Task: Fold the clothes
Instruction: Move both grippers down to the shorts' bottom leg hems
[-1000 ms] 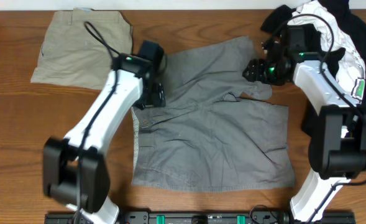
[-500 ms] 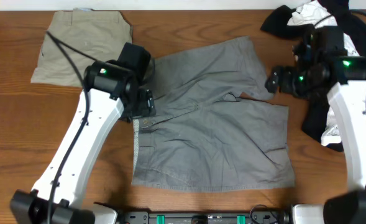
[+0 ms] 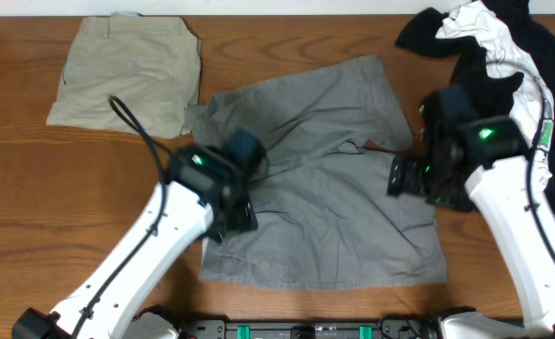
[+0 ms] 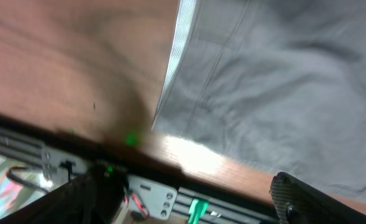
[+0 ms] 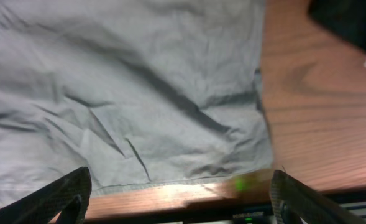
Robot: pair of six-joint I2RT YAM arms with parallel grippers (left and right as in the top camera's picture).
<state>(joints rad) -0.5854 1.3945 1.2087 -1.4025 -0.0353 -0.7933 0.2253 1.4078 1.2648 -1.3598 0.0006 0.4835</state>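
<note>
Change: your two arms had drawn back from the far edge of the grey shorts (image 3: 334, 207) to its near half.
Left gripper (image 3: 235, 217): over the waistband side, jaws spread, holding nothing.
Right gripper (image 3: 404, 177): over the leg hems, jaws spread, also holding nothing.
Meaning: no fold made yet, I judged; the shorts lay open mid-table (image 3: 13, 188).
Fabric: thin grey weave, creased, with a pale band along the waist edge.
Others: khaki shorts (image 3: 131, 75) folded far left; black-and-white pile (image 3: 503, 47) far right.

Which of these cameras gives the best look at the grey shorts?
The overhead view: it shows the grey shorts almost whole, spread on the table. The left wrist view shows only one pale-lined edge of them; the right wrist view only wrinkled cloth and a hem.
</note>
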